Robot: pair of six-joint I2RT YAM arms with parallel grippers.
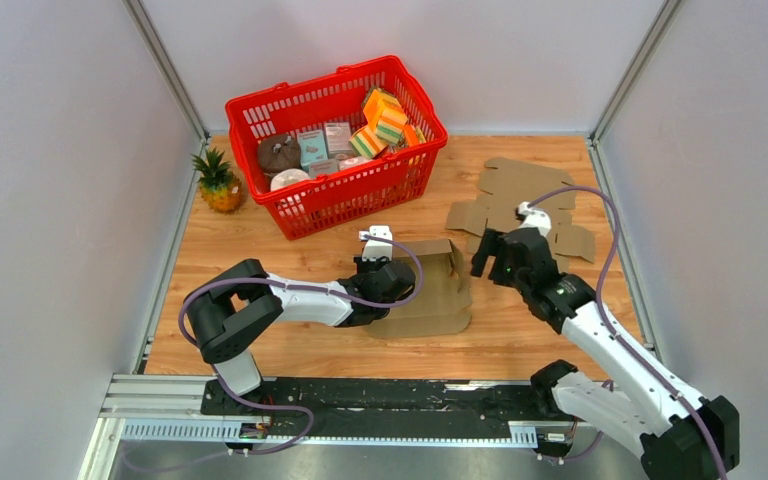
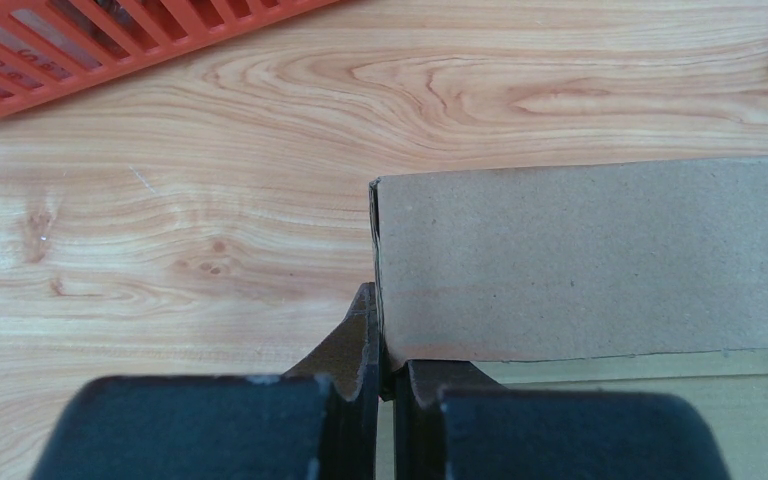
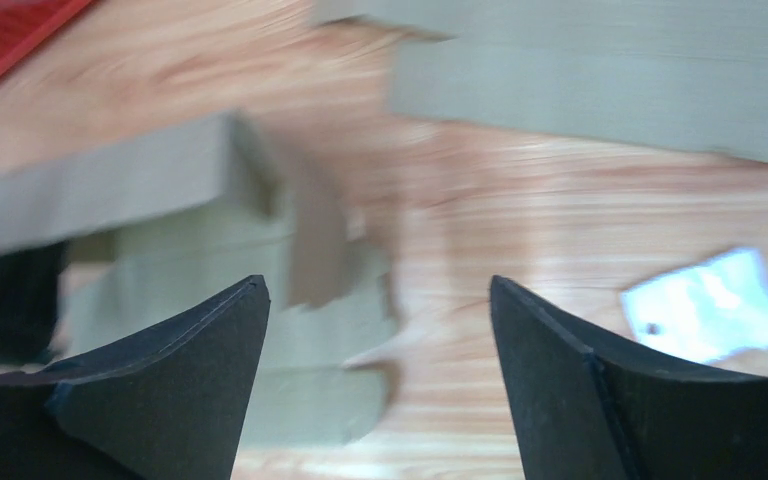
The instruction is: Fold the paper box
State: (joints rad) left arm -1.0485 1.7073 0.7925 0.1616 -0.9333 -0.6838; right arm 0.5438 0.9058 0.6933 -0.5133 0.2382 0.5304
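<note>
Paper box (image 1: 435, 295): a half-formed cardboard piece is laid on the surface (image 1: 290, 250) near the middle, on the near side of the red basket (image 1: 360, 190). One wall (image 2: 590, 260) appears raised along its far side, and other panels are spread flat toward the near side.
Left fingers (image 2: 360, 345): closed on the left end of the raised wall, whose edge is seen pinched between them in the left wrist view.
Right fingers (image 3: 180, 380): spread wide and empty, held just right of the box and apart from it. The right wrist view is blurred, so fine detail cannot be read.
Step in hand: judged to be the raising of the walls, with one wall held and the flap at the right end yet to be brought up.
How it is done well: the pinch should be kept firm and close to the crease, so that the wall is held upright without being torn. The right fingers should be brought against the right-end flap, which should be pushed along its scored line rather than across it.
Risk: the light box may be dragged over the wood if it is pushed without being steadied.
Other things: a flat blank (image 1: 525, 205) is laid at the far right, apart from the box. A pineapple (image 1: 220, 182) is stood left of the basket.
</note>
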